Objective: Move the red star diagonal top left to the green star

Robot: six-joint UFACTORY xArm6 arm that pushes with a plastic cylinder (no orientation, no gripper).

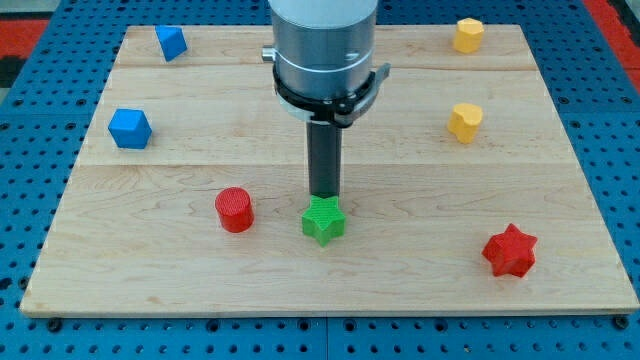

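Note:
The red star lies near the view's bottom right of the wooden board. The green star lies at the bottom centre, far to the red star's left. My tip stands just above the green star's top edge, touching or nearly touching it. The rod hangs from the grey arm at the view's top centre.
A red cylinder stands left of the green star. Two blue blocks lie at the upper left. Two yellow blocks lie at the upper right. The board sits on a blue pegboard surface.

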